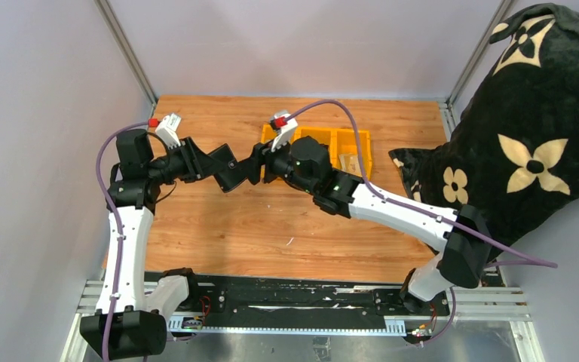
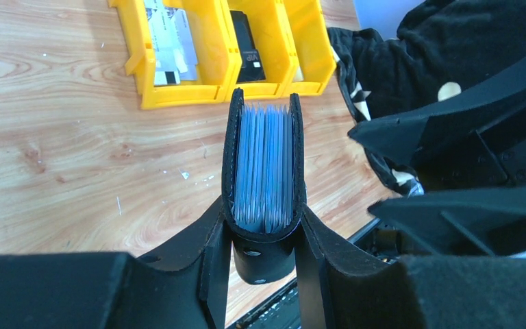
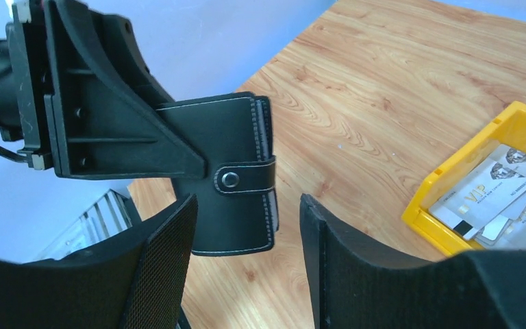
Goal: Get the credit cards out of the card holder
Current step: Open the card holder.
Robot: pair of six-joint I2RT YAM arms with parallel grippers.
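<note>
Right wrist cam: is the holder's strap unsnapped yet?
No: the strap wraps round the holder's edge and its snap sits fastened on the cover.

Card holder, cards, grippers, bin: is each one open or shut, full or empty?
card holder: strap snapped shut, held above the table
credit cards: packed inside the card holder
left gripper: shut on the card holder
right gripper: open, fingertips just short of the card holder
yellow bin: has loose cards in it

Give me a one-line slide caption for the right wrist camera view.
Left gripper holds the snap-fastened black leather card holder before the open right gripper, over a wooden table.
</note>
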